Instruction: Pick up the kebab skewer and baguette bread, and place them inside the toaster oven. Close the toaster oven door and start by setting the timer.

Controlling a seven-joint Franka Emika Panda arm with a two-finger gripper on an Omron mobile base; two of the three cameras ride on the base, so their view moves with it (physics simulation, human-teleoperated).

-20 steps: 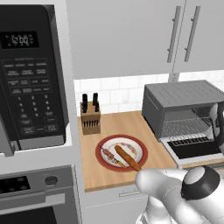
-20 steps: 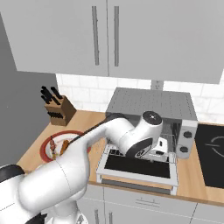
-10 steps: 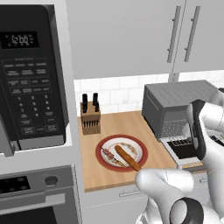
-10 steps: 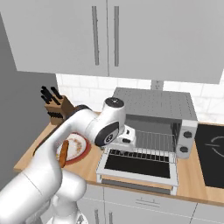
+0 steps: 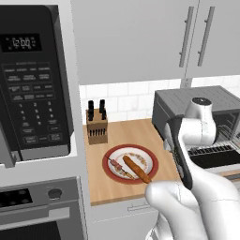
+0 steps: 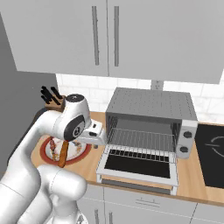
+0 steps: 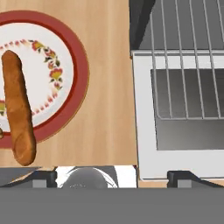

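The baguette bread lies on a red-rimmed plate, with the kebab skewer beside it on the plate's left. The toaster oven stands to the right. Its toaster oven door hangs open and flat, and a bare wire rack shows inside. My gripper is open and holds nothing. It points down over the wooden counter, in the strip between the plate and the door's left edge.
A knife block stands at the back of the counter behind the plate. A black microwave fills the left side above a built-in oven. A dark cooktop lies right of the toaster oven, whose knobs sit on its right front.
The arm has swung left, away from the toaster oven's opening, to hang over the counter beside the plate. The gripper stayed open and empty.
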